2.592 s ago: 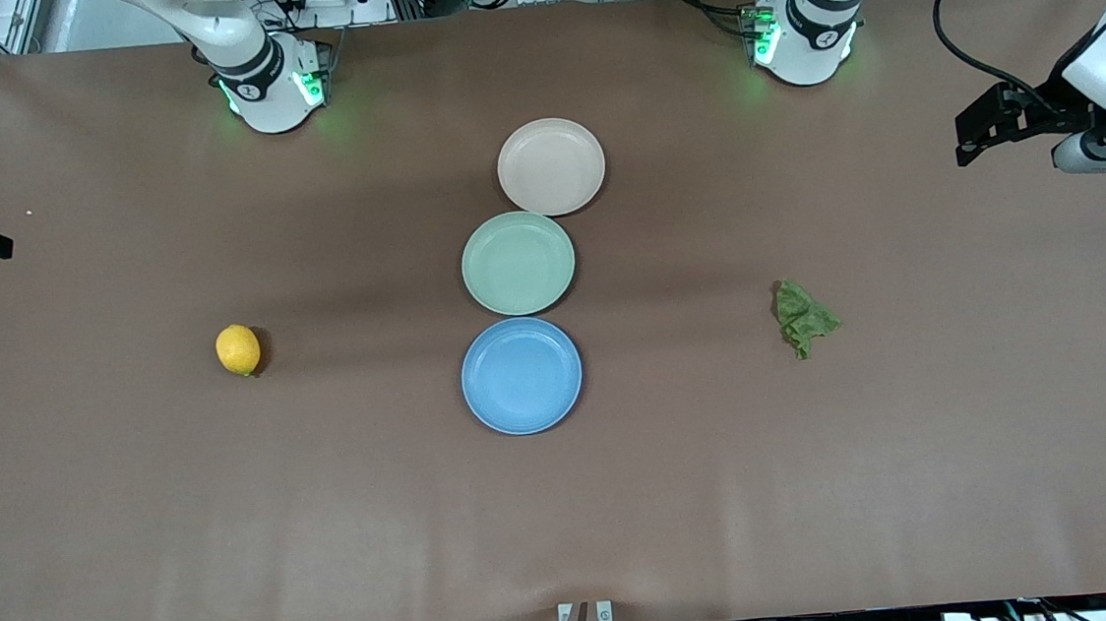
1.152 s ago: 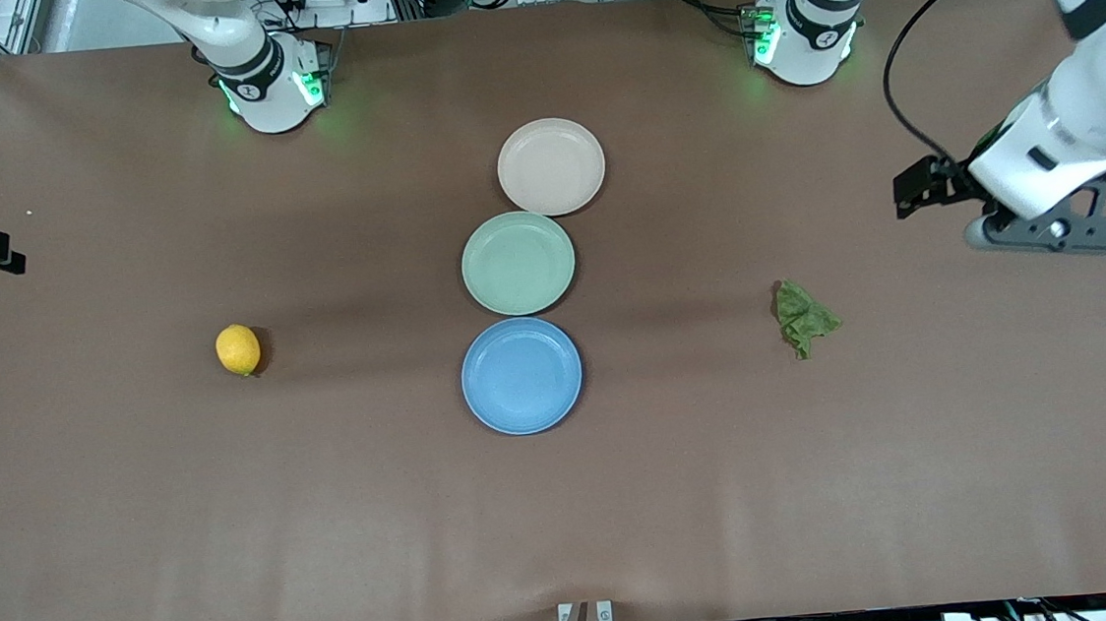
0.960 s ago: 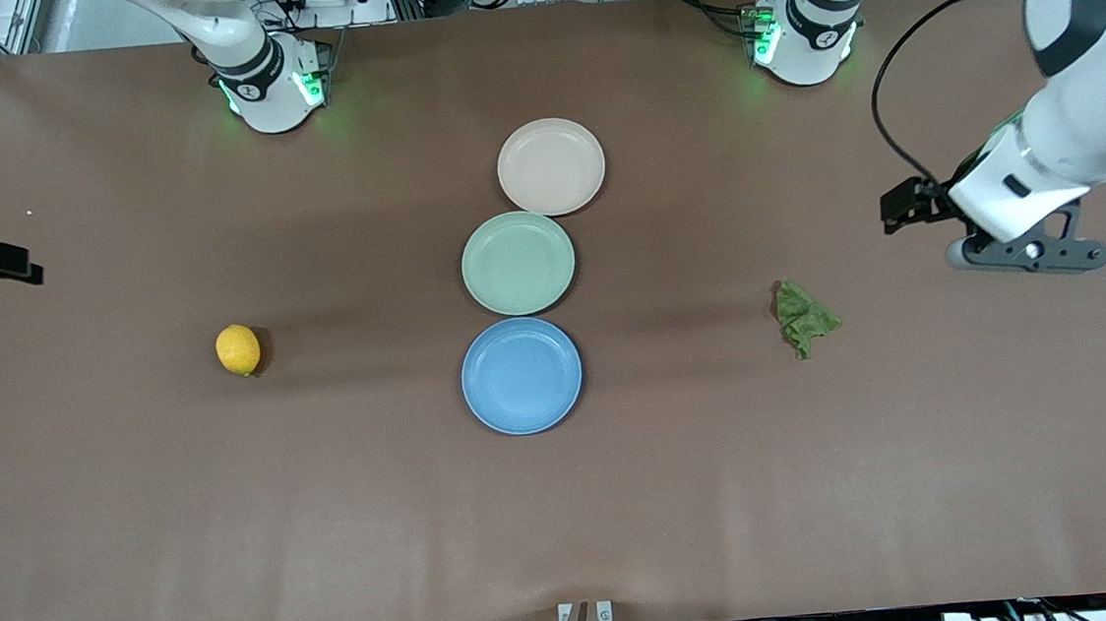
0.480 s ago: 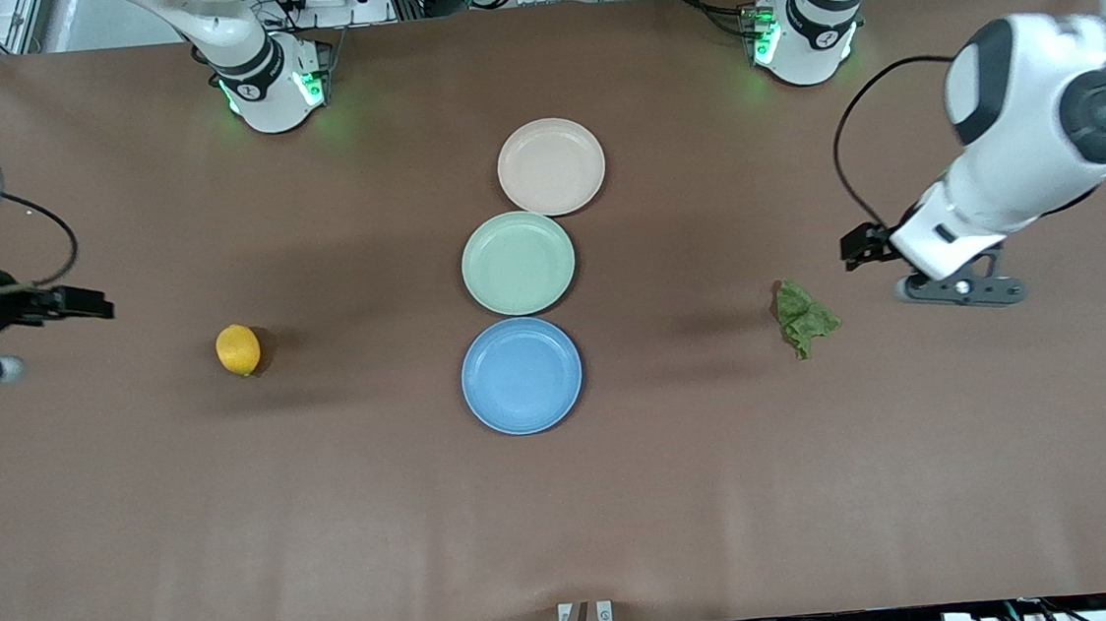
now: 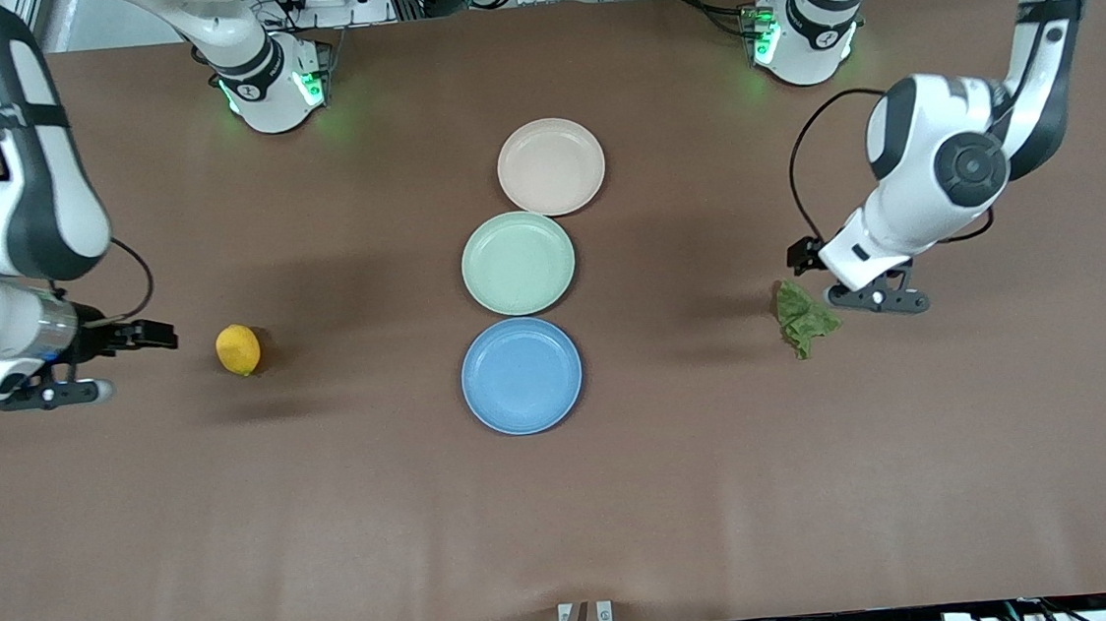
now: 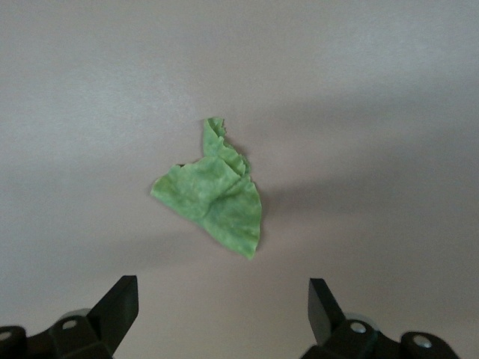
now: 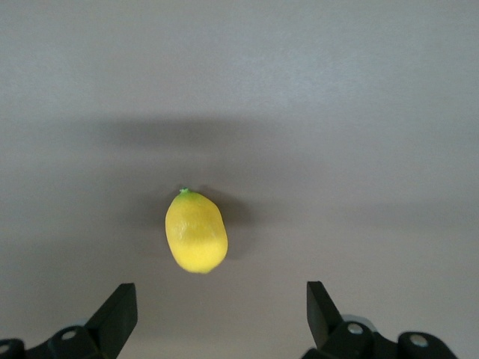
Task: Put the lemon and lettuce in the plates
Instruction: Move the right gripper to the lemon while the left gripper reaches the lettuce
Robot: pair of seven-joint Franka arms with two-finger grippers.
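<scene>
The lemon (image 5: 238,350) lies on the brown table toward the right arm's end. The lettuce (image 5: 803,318) lies toward the left arm's end. The blue plate (image 5: 522,375) and the beige plate (image 5: 552,166) lie empty in the middle. My left gripper (image 5: 876,301) hangs open over the table just beside the lettuce. In the left wrist view its open gripper (image 6: 221,314) is empty, with the lettuce (image 6: 213,198) ahead of the fingertips. My right gripper (image 5: 48,395) hangs open over the table beside the lemon. In the right wrist view its gripper (image 7: 219,314) is empty, with the lemon (image 7: 196,232) ahead.
A pale green plate (image 5: 518,262) lies between the blue and beige plates, touching both. The two arm bases (image 5: 270,81) stand at the edge farthest from the front camera.
Both arms have swung in from the table's ends. The left gripper has come close beside the lettuce, the right gripper close to the lemon. Lemon, lettuce and plates have not moved.
</scene>
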